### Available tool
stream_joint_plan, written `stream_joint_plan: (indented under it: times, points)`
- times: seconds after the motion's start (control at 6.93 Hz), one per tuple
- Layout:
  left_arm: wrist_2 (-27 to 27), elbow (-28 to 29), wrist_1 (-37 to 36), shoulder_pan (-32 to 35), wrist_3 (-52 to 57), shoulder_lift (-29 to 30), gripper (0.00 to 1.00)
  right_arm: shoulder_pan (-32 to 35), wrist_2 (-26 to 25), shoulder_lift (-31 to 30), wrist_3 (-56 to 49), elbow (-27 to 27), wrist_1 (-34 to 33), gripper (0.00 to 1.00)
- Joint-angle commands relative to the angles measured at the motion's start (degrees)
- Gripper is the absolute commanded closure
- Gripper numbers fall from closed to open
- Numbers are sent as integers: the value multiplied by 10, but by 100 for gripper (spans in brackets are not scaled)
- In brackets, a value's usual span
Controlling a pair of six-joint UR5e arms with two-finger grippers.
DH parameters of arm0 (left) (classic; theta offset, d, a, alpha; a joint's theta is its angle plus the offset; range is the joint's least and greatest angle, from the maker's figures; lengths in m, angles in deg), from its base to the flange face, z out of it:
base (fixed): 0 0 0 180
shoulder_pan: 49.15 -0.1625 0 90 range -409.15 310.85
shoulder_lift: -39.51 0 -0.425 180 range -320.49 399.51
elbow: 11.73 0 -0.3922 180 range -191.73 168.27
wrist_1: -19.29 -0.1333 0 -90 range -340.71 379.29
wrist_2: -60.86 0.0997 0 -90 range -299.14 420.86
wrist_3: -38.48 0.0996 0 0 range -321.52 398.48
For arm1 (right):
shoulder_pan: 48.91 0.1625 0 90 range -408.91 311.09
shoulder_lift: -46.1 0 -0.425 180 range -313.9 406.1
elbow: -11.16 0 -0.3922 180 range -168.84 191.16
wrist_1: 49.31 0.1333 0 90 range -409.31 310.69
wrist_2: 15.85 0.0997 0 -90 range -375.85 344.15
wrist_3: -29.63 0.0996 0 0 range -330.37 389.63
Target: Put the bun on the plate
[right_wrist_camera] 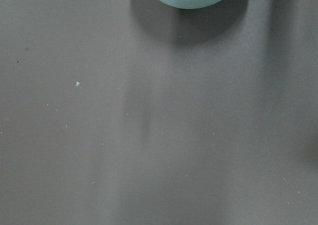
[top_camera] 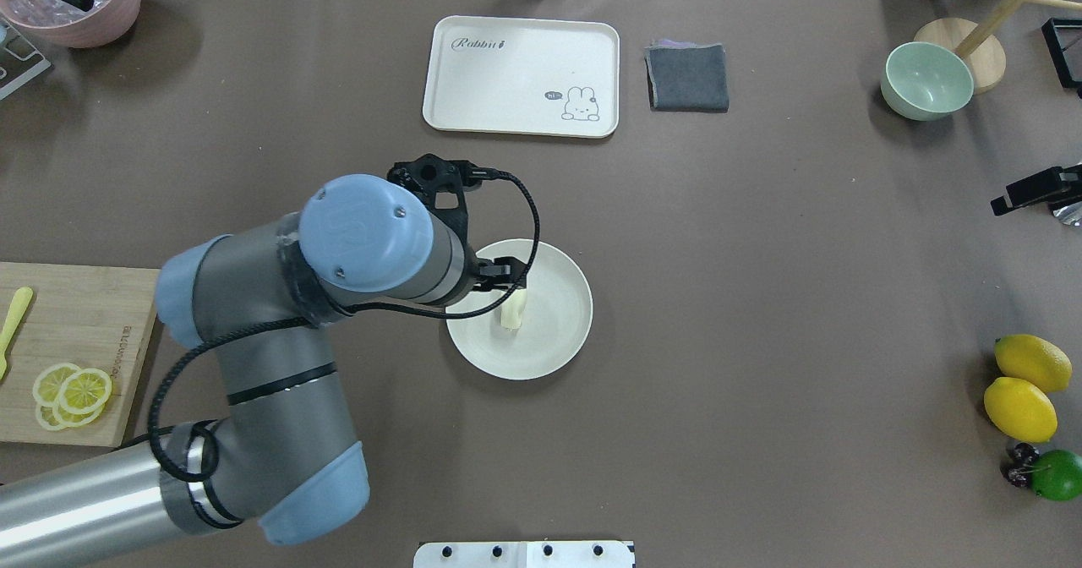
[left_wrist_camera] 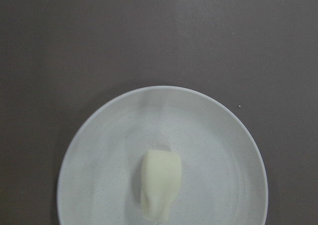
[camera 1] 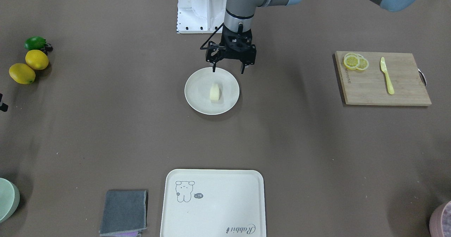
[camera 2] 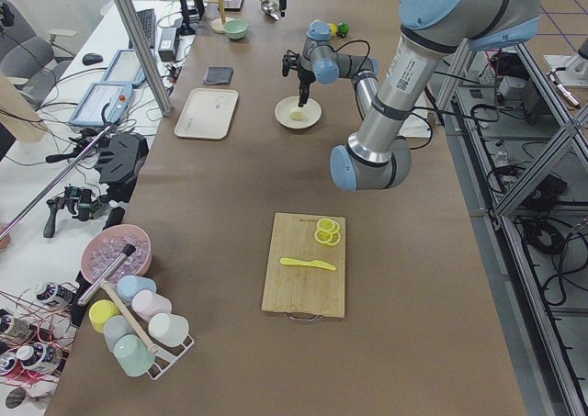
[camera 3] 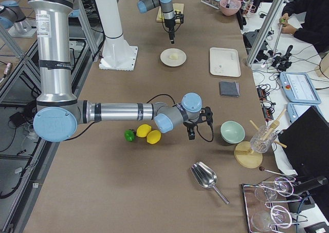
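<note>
My left pincer hangs spread wide and grasps nothing. It is above the plate, over the rim on my left, with both fingers pointing down and clear of the dish. The bun is on the plate, close to its middle. It seems to rest on its edge rather than flat, and nothing but the plate touches it. My left wrist camera looks straight down on it, with bare plate all round. Well apart from the plate on my left lies a wooden cutting board carrying a few lemon slices and a yellow knife. Across the plate from my base, also well apart, sits a cream tray with a grey cloth beside it. Far from the plate on my right are two lemons and a lime. My right pincer is out that way too, low over the table near a green bowl. I cannot tell whether it is spread or clenched.
</note>
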Motion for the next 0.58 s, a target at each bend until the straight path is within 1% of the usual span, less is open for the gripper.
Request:
stream_joint_plan:
  times: [0.0, 0.14, 0.29, 0.43]
  points:
    - [-98, -71, -12, 123, 171, -128, 2, 53, -2, 2, -110, 7, -66, 0]
    - [-160, -78, -10, 195, 280, -185, 2, 88, -5, 4, -201, 8, -122, 0]
    - [-202, -72, -6, 261, 412, -246, 2, 112, -5, 5, -235, 8, -146, 0]
    - [-219, -51, -6, 326, 519, -296, 2, 123, -6, 4, -238, 8, -148, 0]
